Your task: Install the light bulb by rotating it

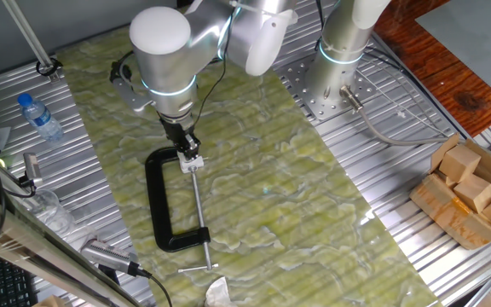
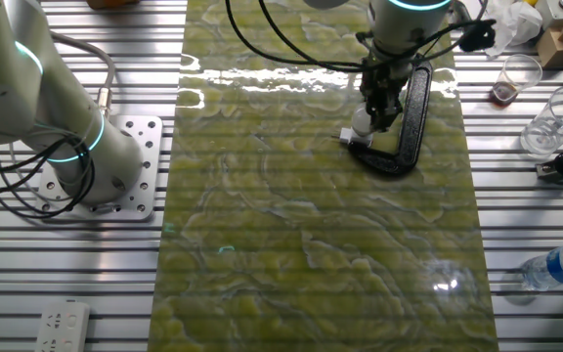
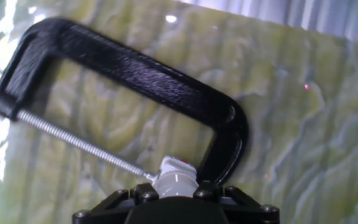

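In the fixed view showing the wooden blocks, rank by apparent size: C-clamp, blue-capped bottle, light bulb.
1. Black C-clamp
2. Blue-capped bottle
3. Light bulb, mostly hidden under the pincer, so only its visible part counts.

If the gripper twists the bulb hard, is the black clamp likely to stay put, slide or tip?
The black clamp lies flat on the green mat, so tipping seems unlikely. It looks rigid and fairly heavy, which should resist sliding. Nothing visibly pins it down, though, so a hard twist from the gripper on the light bulb might swing it slightly.
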Robot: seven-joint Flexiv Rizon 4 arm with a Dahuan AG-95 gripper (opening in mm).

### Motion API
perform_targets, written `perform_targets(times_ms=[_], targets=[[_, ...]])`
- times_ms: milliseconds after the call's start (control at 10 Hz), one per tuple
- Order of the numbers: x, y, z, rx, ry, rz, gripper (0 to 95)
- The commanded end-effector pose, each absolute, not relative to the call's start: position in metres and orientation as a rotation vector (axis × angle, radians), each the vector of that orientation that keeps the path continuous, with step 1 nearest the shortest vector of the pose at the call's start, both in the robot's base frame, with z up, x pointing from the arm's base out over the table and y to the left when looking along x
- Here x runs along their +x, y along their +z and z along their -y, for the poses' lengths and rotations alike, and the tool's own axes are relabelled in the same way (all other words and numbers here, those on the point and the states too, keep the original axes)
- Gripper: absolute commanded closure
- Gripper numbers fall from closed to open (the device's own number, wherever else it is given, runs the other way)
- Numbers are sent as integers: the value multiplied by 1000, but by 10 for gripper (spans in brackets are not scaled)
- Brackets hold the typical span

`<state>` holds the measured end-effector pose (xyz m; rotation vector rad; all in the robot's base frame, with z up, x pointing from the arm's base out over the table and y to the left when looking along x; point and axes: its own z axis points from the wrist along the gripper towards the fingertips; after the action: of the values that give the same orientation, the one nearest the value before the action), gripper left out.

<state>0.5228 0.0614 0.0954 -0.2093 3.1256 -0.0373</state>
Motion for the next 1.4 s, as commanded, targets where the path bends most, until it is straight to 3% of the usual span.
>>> perform_targets(times_ms=[100, 400, 1100, 1400], targets=[[521, 97, -61, -179, -28, -3127, 950], [521, 96, -61, -298, -25, -3113, 380], [521, 97, -61, -1421, -14, -2786, 380], [521, 97, -61, -1601, 9, -2684, 380]])
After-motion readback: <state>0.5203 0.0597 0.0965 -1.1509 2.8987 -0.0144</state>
